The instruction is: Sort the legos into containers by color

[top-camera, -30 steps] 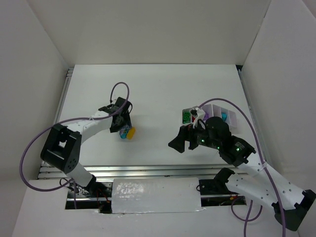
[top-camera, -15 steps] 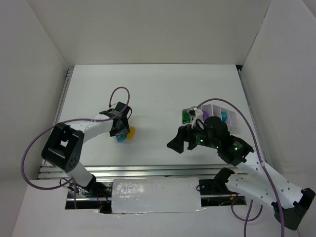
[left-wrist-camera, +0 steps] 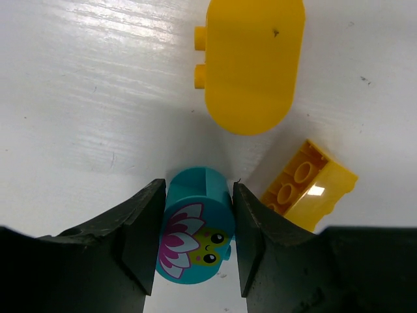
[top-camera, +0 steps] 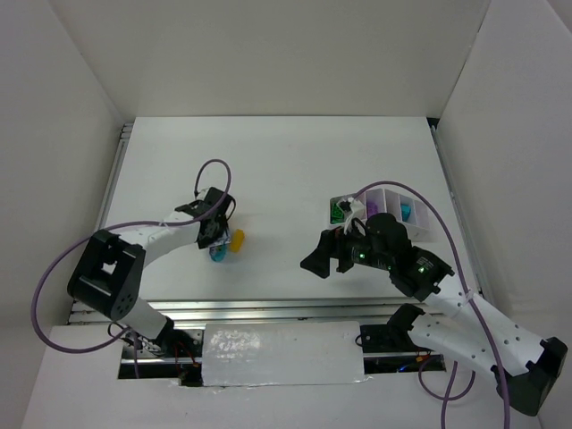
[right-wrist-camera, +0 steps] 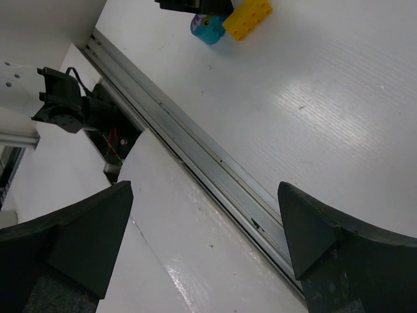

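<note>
My left gripper is low on the table, its jaws closed against both sides of a round teal lego printed with a flower face; the lego still rests on the table. A rounded yellow lego lies just ahead and a yellow brick lies beside the right finger. Yellow shows next to the gripper in the top view. My right gripper is wide open and empty, left of the white compartment tray. The tray holds green and teal legos; the arm hides part of it.
The right wrist view looks over the table's near edge: a metal rail and a white front panel, with the teal lego and yellow brick far off. White walls enclose the table on three sides.
My left gripper has come down and toward the near edge, around the teal lego beside the yellow ones. My right arm has drifted slightly left and nearer.
</note>
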Robot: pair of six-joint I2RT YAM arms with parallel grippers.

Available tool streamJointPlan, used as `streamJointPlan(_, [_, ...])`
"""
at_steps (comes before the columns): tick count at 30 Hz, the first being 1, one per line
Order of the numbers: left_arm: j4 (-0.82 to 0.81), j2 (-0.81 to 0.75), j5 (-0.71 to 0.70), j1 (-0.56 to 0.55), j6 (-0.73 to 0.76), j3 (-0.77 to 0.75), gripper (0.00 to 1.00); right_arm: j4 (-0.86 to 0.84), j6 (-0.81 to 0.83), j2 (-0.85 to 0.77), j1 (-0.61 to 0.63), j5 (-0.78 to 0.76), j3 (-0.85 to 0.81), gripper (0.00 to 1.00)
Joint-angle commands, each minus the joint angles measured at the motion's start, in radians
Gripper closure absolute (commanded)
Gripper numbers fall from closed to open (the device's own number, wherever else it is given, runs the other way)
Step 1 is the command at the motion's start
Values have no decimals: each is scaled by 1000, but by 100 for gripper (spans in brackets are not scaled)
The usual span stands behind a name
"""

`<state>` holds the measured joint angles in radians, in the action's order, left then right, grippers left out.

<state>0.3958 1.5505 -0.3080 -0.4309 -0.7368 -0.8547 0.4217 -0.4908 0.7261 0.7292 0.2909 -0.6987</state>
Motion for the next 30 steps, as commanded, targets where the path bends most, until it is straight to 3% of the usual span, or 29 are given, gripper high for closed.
streamJointPlan(1, [37, -75, -5, -2, -1, -4, 100, -76, -9, 6, 9, 2, 14, 0])
streamJointPlan(6, [93, -194, 9, -2, -22, -33, 100, -167, -34, 33, 35, 4, 76, 0])
streamJointPlan(10, [121, -343, 52, -32, -91, -76, 100, -553, -155, -13, 94, 7, 232, 0])
streamJointPlan(14, [89, -455, 105, -114, -225, -98, 100, -851, -189, 37, 198, -114, 337, 0])
streamJointPlan(22, [8, -498, 126, -340, -433, -178, 100, -985, -158, 229, 322, -335, 216, 2])
streamJointPlan(30, [-8, -494, 86, -424, -467, -192, 100, -936, -166, 236, 343, -510, 157, 8])
